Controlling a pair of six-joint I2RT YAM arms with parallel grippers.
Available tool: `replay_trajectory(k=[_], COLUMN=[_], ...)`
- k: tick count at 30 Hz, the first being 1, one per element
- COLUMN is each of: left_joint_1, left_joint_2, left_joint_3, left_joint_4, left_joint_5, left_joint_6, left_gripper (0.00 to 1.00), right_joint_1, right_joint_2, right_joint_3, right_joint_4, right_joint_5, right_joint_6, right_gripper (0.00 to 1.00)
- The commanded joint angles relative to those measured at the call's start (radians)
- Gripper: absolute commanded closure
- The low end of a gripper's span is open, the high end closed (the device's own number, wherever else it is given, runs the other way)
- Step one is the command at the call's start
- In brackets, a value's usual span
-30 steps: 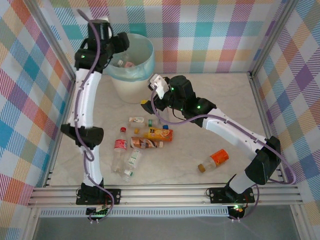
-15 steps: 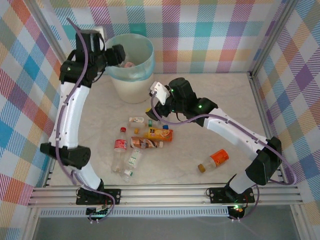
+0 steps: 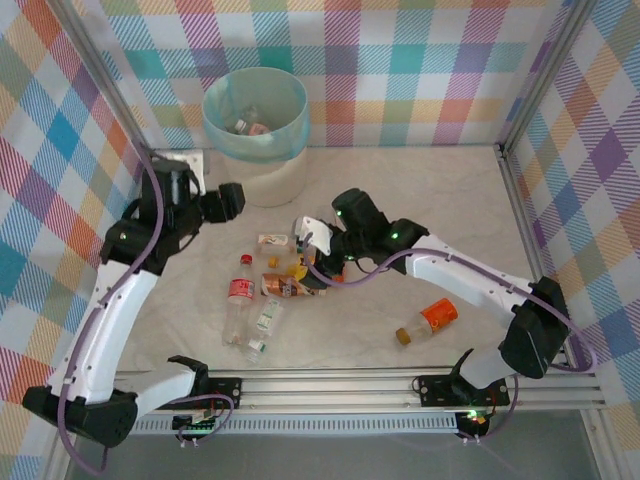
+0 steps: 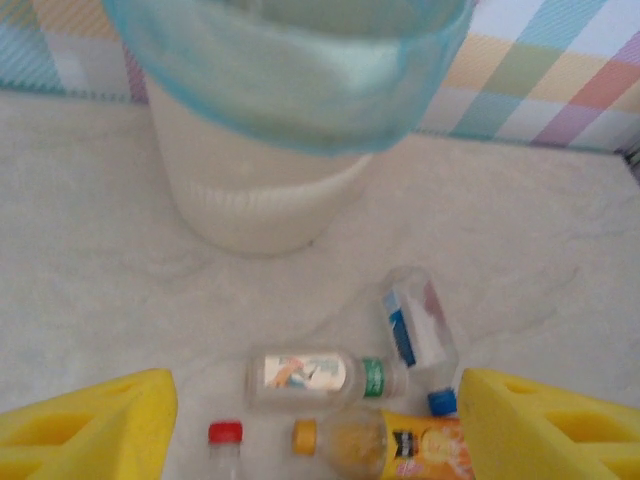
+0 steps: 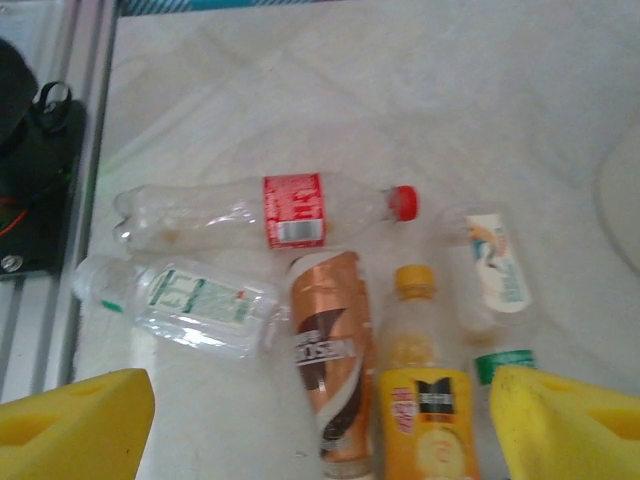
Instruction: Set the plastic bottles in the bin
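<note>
The cream bin [image 3: 262, 180] with a teal bag stands at the back left, a few bottles [image 3: 250, 126] inside. Several plastic bottles lie mid-table: red-labelled [image 3: 240, 290], brown [image 3: 288, 287], white-labelled [image 3: 272, 240] and green-printed [image 3: 265, 320]. My right gripper [image 3: 305, 243] hangs open low over this cluster. In its wrist view the brown bottle [image 5: 335, 360] and the orange-labelled bottle [image 5: 425, 400] lie between the yellow fingers [image 5: 80, 425]. My left gripper [image 3: 232, 201] is open and empty, left of the cluster and in front of the bin [image 4: 260, 190].
One orange-labelled bottle [image 3: 428, 322] lies alone at the right front. A blue-capped bottle [image 4: 420, 325] rests beside the white-labelled one [image 4: 315, 375]. Plaid walls close in the back and sides, with a metal rail [image 3: 330, 385] along the front edge.
My left arm has swung away from above the bin, down and forward to the table's left. My right gripper has dropped closer to the bottle cluster and its jaws have narrowed a little.
</note>
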Motion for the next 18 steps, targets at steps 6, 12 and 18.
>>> replay_trajectory(k=[6, 12, 18], left_joint_1=[-0.006, -0.004, 0.031], left_joint_2=[-0.131, -0.082, 0.137], left_joint_3=[-0.269, -0.400, -0.398], left_joint_4=[-0.022, -0.017, 0.035], left_joint_5=[-0.084, -0.118, -0.049], left_joint_6=[-0.118, -0.177, -0.158], left_gripper=[0.24, 0.18, 0.22], right_joint_1=[0.127, 0.128, 0.128], right_joint_2=[0.089, 0.115, 0.098], right_joint_3=[-0.012, -0.002, -0.005], right_joint_4=[0.057, 0.098, 0.092], right_joint_5=[0.000, 0.080, 0.131], right_joint_6=[0.031, 0.166, 0.181], right_gripper=[0.15, 0.17, 0.16])
